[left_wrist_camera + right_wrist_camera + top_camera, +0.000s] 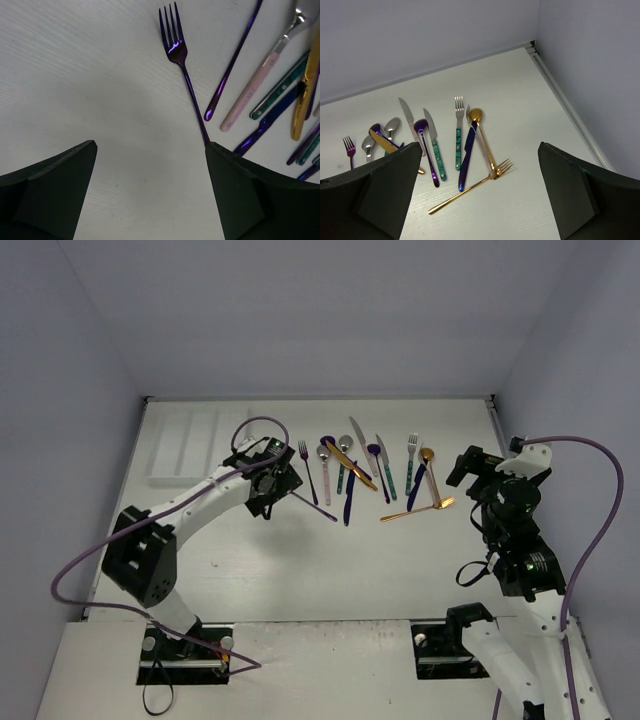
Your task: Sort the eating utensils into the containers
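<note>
Purple fork point(176, 50) handle ends at finger of L hand point(150, 145); it & R hand point(479, 145) both spread apart

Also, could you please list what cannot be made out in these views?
- Purple fork: handle end hidden behind one finger of the left gripper, left wrist view.
- White tray: top view, too pale and small to tell what its compartments hold.
- Gold knife: partly covered by a finger of the right gripper, right wrist view.

Purple fork point(175, 47): handle end hidden behind left gripper point(150, 147) finger; pink-handled utensil point(252, 87), slim purple utensil point(232, 60): heads cut off by top edge; white tray point(185, 445): dividers too faint to tell.
</note>
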You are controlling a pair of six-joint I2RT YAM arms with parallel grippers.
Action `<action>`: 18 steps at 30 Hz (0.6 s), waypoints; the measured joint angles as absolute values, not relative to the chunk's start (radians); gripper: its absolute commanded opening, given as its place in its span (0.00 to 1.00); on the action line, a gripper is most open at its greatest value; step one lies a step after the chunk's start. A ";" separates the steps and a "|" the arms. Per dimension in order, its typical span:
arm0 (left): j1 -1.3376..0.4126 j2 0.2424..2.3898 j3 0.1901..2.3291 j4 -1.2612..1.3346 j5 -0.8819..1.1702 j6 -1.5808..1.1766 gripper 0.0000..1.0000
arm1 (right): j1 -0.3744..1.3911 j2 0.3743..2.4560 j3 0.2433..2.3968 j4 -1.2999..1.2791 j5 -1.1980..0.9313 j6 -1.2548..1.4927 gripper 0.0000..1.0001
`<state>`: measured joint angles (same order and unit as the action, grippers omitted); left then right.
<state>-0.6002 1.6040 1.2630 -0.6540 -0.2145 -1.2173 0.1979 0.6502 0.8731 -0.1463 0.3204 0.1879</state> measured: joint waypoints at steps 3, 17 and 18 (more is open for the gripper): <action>-0.614 1.699 1.283 -0.652 -0.224 -1.282 0.88 | 0.204 0.646 0.871 -0.146 0.307 0.191 1.00; -0.628 1.935 1.444 -0.634 -0.233 -1.390 0.79 | 0.239 0.584 0.825 -0.147 0.296 0.188 1.00; -0.628 1.949 1.449 -0.634 -0.233 -1.394 0.78 | 0.241 0.579 0.823 -0.147 0.297 0.187 1.00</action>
<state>-0.6281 1.9487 1.4494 -0.6338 -0.2328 -1.3941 0.2406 0.5787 0.8231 -0.1465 0.2972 0.1873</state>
